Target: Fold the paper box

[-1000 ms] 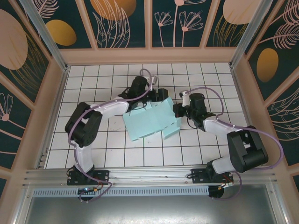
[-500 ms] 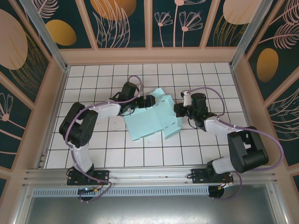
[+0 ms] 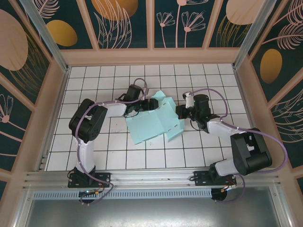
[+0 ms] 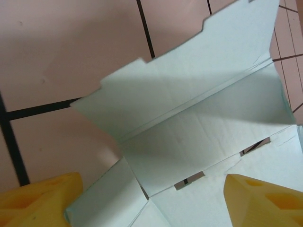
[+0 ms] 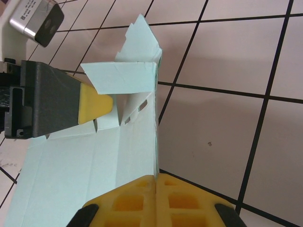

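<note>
The pale mint-blue thin-card paper box (image 3: 154, 124) lies mostly flat as a die-cut sheet in the middle of the white tiled floor (image 3: 94, 142), between the two grippers, with a flap at its far edge (image 3: 161, 97) standing up off the tiles. The card looks light and springy, stiff only along its creases, so it will probably slide on the smooth tiles and bounce back unless a fold is pressed home; panel edges close to a crease seem the best holds, since the slotted tabs look easy to tear. The left gripper (image 3: 152, 104) sits over the middle of the sheet's far edge, its yellow fingertips (image 4: 42, 201) spread wide with card between them, grasping nothing. The right gripper (image 5: 156, 189) is closed tight at the sheet's right edge, and that edge runs into the seam of its fingers, so it appears pinched. Little stands in the way except the two grippers themselves, close together over the raised flap, and the looping purple cable (image 3: 213, 94) on the right.
</note>
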Robot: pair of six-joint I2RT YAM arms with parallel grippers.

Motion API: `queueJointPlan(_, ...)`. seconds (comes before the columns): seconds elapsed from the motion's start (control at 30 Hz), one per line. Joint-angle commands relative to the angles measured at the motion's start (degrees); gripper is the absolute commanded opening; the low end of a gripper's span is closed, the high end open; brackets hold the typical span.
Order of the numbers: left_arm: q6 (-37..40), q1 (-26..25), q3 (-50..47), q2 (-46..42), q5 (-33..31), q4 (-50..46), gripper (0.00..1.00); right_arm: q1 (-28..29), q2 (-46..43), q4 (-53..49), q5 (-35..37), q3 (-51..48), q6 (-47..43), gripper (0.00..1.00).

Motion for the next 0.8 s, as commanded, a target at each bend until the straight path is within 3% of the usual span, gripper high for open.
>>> queueJointPlan(0.0, -1.33, -0.32, 1.22, 2.26, 5.95, 1.22, 0.74, -0.22, -1.11, 2.26, -1.18, 0.64, 0.17, 0.00)
queueJointPlan(0.37, -0.81, -1.56, -1.12, -2.53, 13.08, 4.82, 0.68, -0.18, 0.52, 3.15, -1.86, 0.46, 0.99, 0.00)
queueJointPlan(0.77, 4.53, -2.91, 0.30, -3.36, 13.87, -2.35, 0.68, -0.23, 1.05, 3.50, -2.15, 0.44, 1.54, 0.00)
